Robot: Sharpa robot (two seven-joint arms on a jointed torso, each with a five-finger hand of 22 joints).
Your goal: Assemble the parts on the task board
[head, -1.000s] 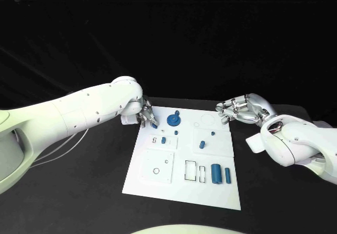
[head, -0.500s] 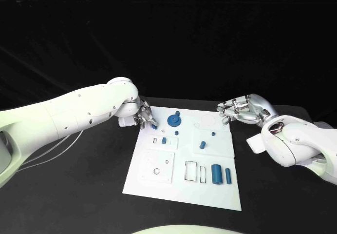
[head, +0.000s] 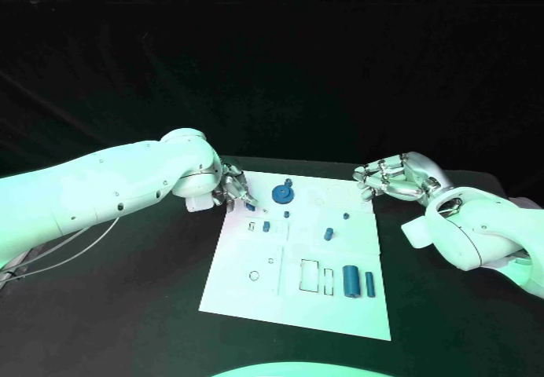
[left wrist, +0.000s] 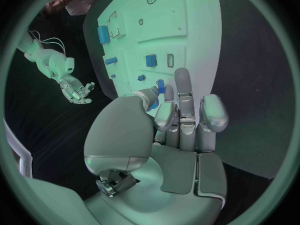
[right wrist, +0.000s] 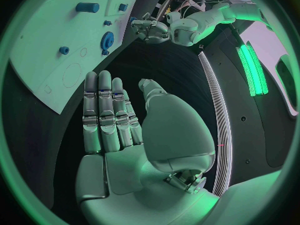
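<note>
a: what is found at the near edge of the task board (head: 297, 310)?

b: two blue cylinders (head: 357, 281) are seen lying side by side toward the near right corner, beside narrow rectangular recesses (head: 310, 275); whether anything sits in those recesses cannot be told. farther in, a small blue peg (head: 326, 233) is seen right of the middle and a blue block (head: 266, 226) left of it.

a: and at the far edge?

b: a blue gear (head: 281, 192) is seen near the far edge. the left hand (head: 235, 191) is held over the far left corner, and a small blue part (left wrist: 157, 89) is seen at its fingertips; whether it is pinched or merely touched cannot be told. the right hand (head: 391, 179) is kept just off the far right corner, nothing in it, fingers loosely apart.

a: how are the parts expected to handle?

b: they are judged light, stiff and smooth, so slipping is likely; the cylinders would best be taken across the middle, the gear by its rim.
</note>
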